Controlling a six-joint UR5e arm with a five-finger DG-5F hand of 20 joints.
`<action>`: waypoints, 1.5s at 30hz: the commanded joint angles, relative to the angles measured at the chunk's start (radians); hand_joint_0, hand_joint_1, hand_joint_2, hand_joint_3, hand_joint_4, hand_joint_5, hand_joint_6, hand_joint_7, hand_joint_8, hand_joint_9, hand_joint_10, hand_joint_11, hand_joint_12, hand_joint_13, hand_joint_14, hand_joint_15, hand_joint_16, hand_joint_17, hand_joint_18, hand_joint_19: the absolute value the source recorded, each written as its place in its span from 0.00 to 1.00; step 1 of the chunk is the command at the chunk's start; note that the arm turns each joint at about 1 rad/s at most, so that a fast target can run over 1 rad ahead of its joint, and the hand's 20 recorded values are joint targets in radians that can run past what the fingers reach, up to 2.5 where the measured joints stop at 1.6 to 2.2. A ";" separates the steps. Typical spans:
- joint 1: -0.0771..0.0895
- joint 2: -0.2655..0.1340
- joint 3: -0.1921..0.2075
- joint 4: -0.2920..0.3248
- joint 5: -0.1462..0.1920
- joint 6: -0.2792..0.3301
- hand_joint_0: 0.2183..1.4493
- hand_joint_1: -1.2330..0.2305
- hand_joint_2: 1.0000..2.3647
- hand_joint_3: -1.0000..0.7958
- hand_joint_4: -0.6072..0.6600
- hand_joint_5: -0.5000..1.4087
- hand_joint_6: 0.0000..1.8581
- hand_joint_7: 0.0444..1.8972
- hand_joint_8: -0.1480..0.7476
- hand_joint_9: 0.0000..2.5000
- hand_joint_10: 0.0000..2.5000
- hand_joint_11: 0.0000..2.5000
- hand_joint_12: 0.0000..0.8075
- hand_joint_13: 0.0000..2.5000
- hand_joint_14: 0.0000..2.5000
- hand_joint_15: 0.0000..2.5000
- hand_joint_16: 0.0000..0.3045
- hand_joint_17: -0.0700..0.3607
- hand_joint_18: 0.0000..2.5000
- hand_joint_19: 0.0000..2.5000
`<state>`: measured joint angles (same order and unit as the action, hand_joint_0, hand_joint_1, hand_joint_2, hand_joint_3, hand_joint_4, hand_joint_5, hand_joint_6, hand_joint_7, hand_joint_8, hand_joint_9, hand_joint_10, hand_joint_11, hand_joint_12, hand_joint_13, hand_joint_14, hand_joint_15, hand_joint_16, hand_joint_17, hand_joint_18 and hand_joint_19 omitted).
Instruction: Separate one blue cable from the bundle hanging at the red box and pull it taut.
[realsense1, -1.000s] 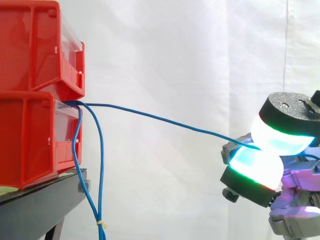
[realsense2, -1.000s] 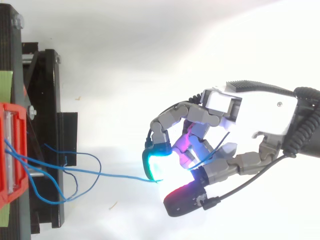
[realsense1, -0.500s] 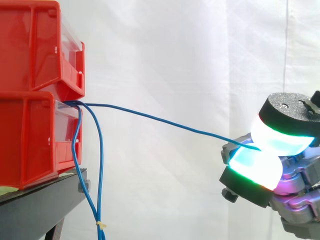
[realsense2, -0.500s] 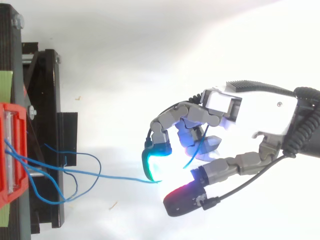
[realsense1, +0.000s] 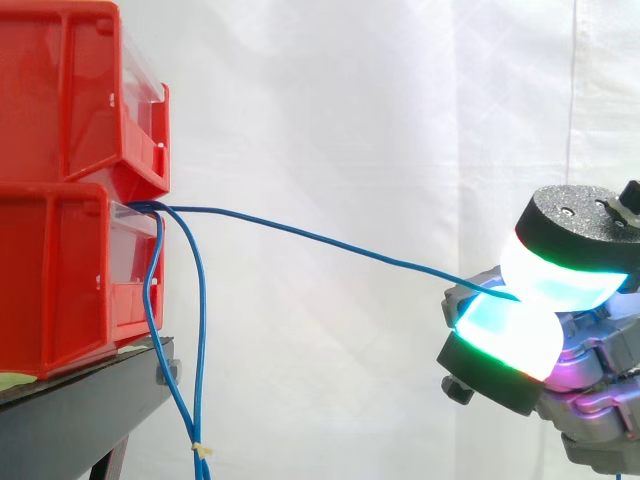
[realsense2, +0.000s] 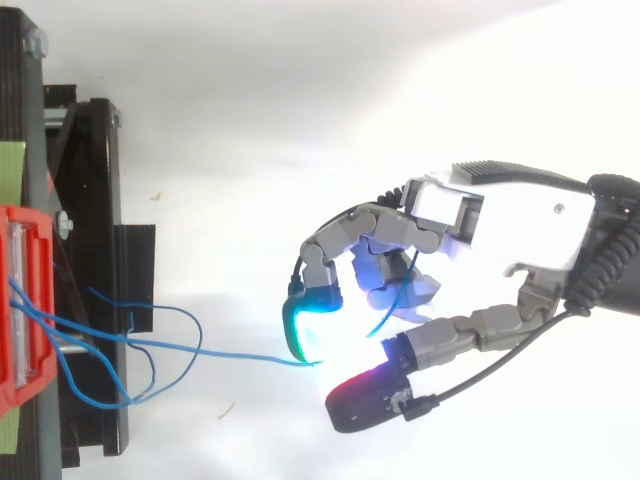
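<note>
The blue cable (realsense1: 330, 241) runs from the lower red box (realsense1: 60, 280) at mid-left, sloping across the middle of the frame to the lower right. There the hand (realsense2: 500, 225) has its fingers (realsense1: 505, 330) clamped on it. It sags slightly. We judge it light, springy and slippery, so we would pinch it firmly near the end. The bundle (realsense1: 204, 340) hangs just beside the box front.

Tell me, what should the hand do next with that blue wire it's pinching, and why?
Probably draw the hand a little farther from the red bin, pinch unchanged. The blue cable sits pinched between the glowing pads, yet sags in a shallow curve from the bin, so it isn't taut. The other cables hang down at the bin, apart from it.
</note>
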<state>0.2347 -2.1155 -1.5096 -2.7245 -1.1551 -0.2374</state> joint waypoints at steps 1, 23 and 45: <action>0.000 0.000 0.000 0.000 0.000 0.000 0.37 0.38 0.01 0.58 0.41 0.16 0.51 0.56 0.55 0.22 1.00 0.51 0.41 0.25 0.65 0.40 0.07 0.27 0.45 0.68; 0.000 0.000 -0.001 0.000 0.000 0.000 0.37 0.36 0.01 0.58 0.38 0.17 0.51 0.52 0.56 0.27 1.00 0.65 0.45 0.24 1.00 0.63 0.10 0.32 0.55 0.82; 0.000 0.000 -0.001 0.000 0.000 0.001 0.37 0.35 0.01 0.61 0.37 0.18 0.50 0.58 0.59 0.33 1.00 0.74 0.49 0.30 1.00 0.70 0.13 0.36 0.62 0.88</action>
<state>0.2348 -2.1154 -1.5100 -2.7246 -1.1551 -0.2377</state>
